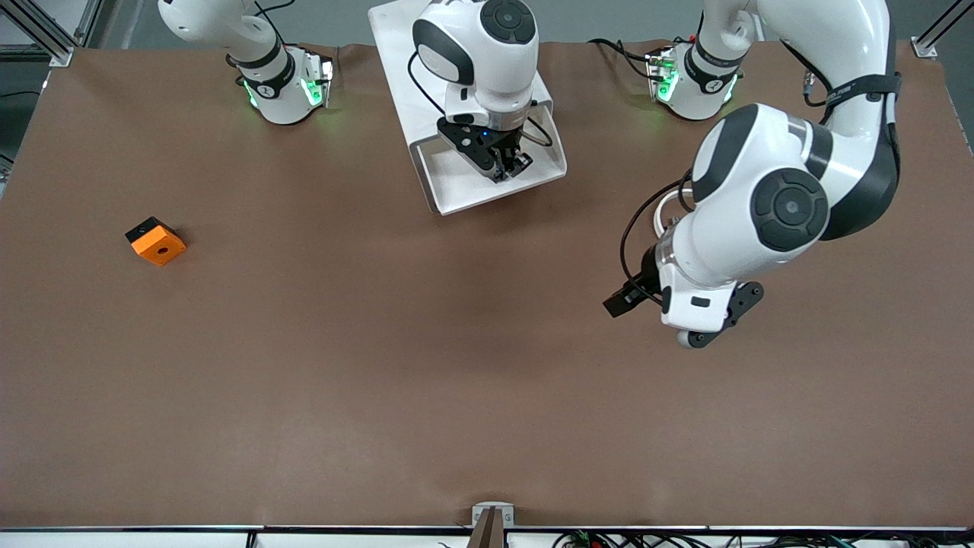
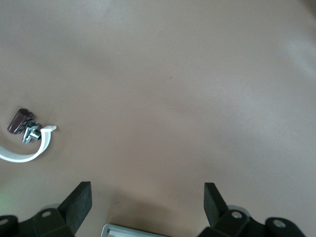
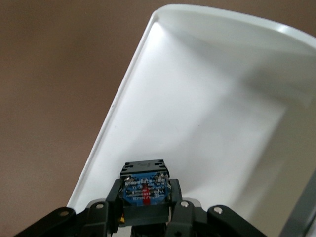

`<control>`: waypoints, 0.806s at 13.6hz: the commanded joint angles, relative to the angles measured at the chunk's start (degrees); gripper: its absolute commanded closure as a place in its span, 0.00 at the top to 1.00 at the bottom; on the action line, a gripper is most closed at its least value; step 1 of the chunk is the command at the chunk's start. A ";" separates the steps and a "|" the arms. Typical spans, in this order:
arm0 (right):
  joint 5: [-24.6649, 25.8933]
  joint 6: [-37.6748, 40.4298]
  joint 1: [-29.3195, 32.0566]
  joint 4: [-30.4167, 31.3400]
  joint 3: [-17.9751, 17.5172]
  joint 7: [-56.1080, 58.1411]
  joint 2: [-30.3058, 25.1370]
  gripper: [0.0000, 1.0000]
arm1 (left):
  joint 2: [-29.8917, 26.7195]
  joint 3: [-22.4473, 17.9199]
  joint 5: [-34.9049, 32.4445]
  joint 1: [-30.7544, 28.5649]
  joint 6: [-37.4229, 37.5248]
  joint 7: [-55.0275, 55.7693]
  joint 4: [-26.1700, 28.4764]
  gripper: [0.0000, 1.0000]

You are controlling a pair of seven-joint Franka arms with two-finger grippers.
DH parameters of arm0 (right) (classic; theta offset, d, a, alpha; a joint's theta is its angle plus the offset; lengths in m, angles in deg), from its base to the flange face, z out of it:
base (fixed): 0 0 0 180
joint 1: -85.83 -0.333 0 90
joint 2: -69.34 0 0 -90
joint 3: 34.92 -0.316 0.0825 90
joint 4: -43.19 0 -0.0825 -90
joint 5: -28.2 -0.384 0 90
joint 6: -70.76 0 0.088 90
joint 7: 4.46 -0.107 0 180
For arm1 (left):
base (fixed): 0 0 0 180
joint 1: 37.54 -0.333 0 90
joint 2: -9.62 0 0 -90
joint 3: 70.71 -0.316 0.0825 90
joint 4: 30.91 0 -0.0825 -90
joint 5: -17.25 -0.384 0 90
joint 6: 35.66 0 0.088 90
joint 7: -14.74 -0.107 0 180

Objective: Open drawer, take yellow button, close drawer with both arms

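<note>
The white drawer (image 1: 456, 199) stands pulled open from its white cabinet (image 1: 399, 68) midway between the two arm bases. My right gripper (image 1: 508, 166) is over the open drawer, shut on the button (image 3: 144, 186). The right wrist view shows the button's black-and-blue body between the fingers (image 3: 112, 197), above the drawer's white floor (image 3: 197, 108). Its cap is mostly hidden. My left gripper (image 1: 711, 326) hangs over bare table toward the left arm's end. In the left wrist view it (image 2: 147, 200) is open and empty.
An orange square block with a hole (image 1: 156, 241) lies on the brown table (image 1: 426, 365) toward the right arm's end. A small dark and metal piece with a curved white strip (image 2: 25, 129) shows at the edge of the left wrist view.
</note>
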 commanded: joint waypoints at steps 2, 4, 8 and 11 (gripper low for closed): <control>-0.01 2.69 3.31 -2.14 0.87 8.03 -1.57 0.00 | -1.25 1.75 -2.02 -0.03 -3.03 -0.99 2.29 1.00; -0.45 8.31 8.31 -5.73 0.87 16.10 -2.80 0.00 | -0.99 2.10 -2.02 -0.21 -3.04 -4.74 2.99 1.00; -2.03 12.81 20.17 -5.67 0.96 38.67 -5.61 0.00 | -0.90 2.28 -2.02 1.98 -5.66 -9.16 6.59 1.00; -1.95 12.12 28.96 -1.91 1.05 55.63 -6.84 0.00 | -0.72 2.37 -2.28 7.07 -8.48 -8.99 10.46 1.00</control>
